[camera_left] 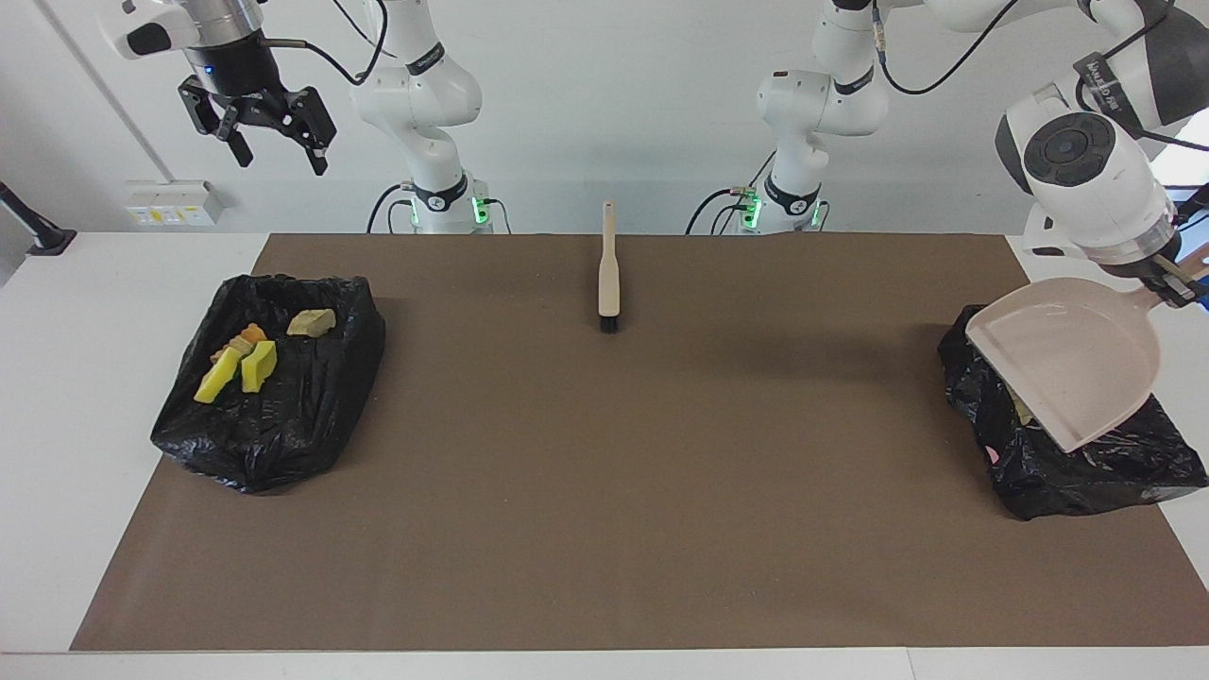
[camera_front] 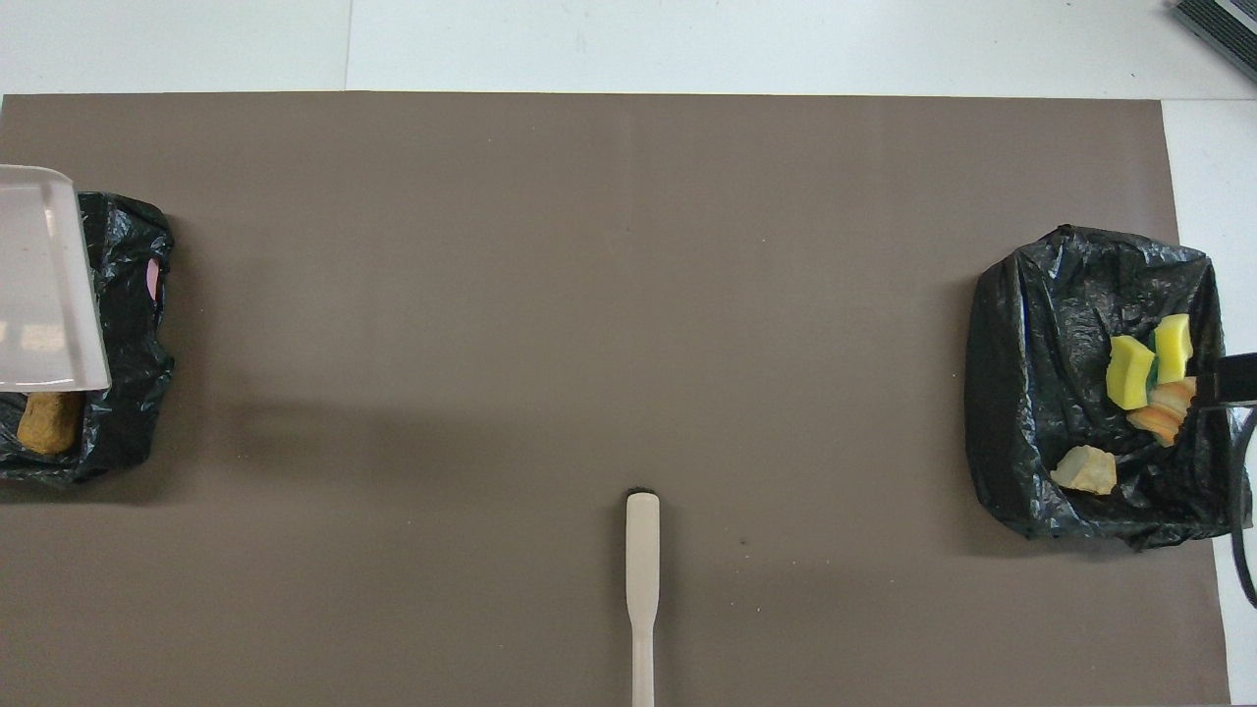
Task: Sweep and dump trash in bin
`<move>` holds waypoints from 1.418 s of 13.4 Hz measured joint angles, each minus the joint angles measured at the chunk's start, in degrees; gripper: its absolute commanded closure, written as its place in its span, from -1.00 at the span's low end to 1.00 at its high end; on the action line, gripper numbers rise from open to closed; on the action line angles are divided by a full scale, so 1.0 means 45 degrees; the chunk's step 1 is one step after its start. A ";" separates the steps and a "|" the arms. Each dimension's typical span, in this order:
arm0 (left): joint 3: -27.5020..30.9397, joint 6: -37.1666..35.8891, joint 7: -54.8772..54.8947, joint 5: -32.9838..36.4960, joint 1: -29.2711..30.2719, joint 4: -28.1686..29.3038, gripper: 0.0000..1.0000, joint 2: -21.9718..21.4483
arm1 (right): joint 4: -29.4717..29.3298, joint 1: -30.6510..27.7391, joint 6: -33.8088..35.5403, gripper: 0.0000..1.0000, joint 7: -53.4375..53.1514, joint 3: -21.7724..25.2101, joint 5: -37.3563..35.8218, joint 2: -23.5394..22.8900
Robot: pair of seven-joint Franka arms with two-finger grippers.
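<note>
The brush point(camera_left: 608, 274) lies nearest the robots at mid-table, its long axis pointing away from them, bristles at the farther end. The left gripper point(camera_left: 1174, 281), closed on the dustpan's point(camera_left: 1072, 359) handle, tilts the pan over the bin point(camera_left: 1124, 467) at its end; a brown roll point(camera_front: 47, 420) lies inside. The right gripper point(camera_left: 274, 142) hangs open, raised above the other bin point(camera_left: 312, 397), which holds the trash point(camera_left: 247, 364). No writing is legible.
</note>
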State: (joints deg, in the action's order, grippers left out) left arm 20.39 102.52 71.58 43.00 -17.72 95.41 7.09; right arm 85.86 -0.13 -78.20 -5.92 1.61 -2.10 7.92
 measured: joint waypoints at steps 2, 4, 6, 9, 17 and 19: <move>-0.0026 0.0013 -0.0732 -0.1661 0.0001 0.0005 1.00 0.0044 | 0.0184 0.0005 0.0000 -1.00 0.0000 -0.0012 0.0000 -0.0008; -0.0233 0.0012 -0.1763 -0.2813 0.0003 0.0052 1.00 0.0112 | 0.0464 0.0005 0.0000 -1.00 0.0000 -0.0013 0.0000 -0.0025; -0.0588 0.0001 -0.2998 -0.4060 0.0000 0.0098 1.00 0.0223 | 0.0635 0.0005 0.0000 -1.00 0.0019 -0.0012 0.0000 -0.0029; -0.1452 -0.0040 -0.5360 -0.5235 -0.0081 0.0193 1.00 0.0451 | 0.0799 0.0004 0.0000 -1.00 0.0494 -0.0007 0.0000 -0.0027; -0.5056 0.0411 -1.5584 -0.7741 -0.0485 0.0145 1.00 0.2093 | 0.1256 0.0075 -0.0013 -1.00 0.0533 -0.0015 0.0000 -0.0028; -0.5922 0.0803 -1.7668 -0.7931 -0.0507 -0.0008 1.00 0.2492 | 0.1257 0.0071 -0.0069 -1.00 0.0526 -0.0006 -0.0001 -0.0082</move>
State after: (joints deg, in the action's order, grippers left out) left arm -6.26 106.13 -7.93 7.30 -20.00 95.38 18.30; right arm 91.51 0.19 -78.51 -3.55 1.58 -2.10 7.55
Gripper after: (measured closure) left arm 0.678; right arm 0.000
